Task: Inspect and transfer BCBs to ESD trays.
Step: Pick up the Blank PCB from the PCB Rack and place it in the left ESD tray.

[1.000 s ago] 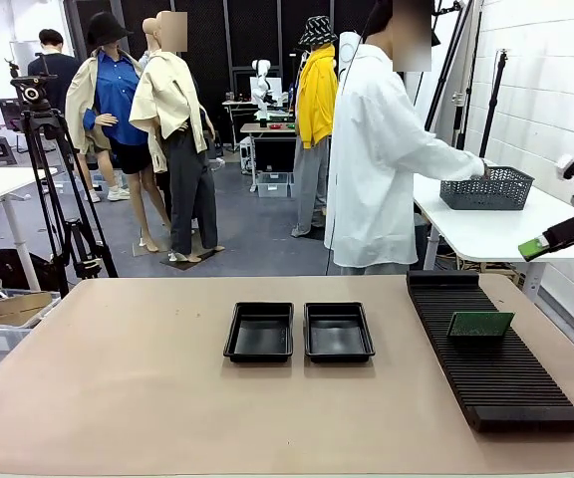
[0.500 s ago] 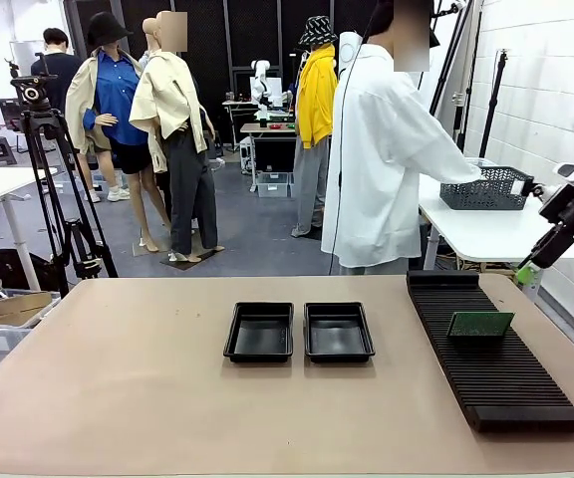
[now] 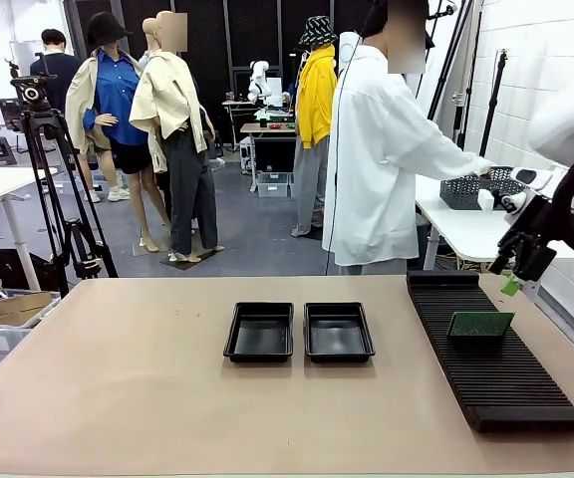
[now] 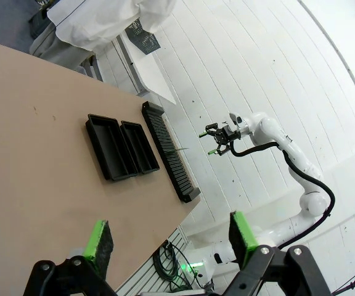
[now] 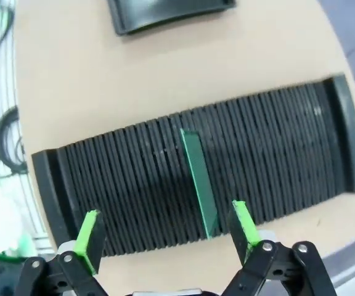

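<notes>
Overhead, right gripper (image 5: 165, 231) spread wide above the BCB (image 5: 199, 182) standing on edge in the slotted rack (image 5: 134, 179), left gripper (image 4: 171, 237) likewise wide, ESD trays (image 3: 259, 356) side by side.

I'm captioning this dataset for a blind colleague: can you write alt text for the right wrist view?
The open right gripper hovers above a long black slotted rack on the tan table, with a single green BCB standing on edge in one slot, seen between its green-padded fingers. Part of a black ESD tray shows at the top edge.
</notes>
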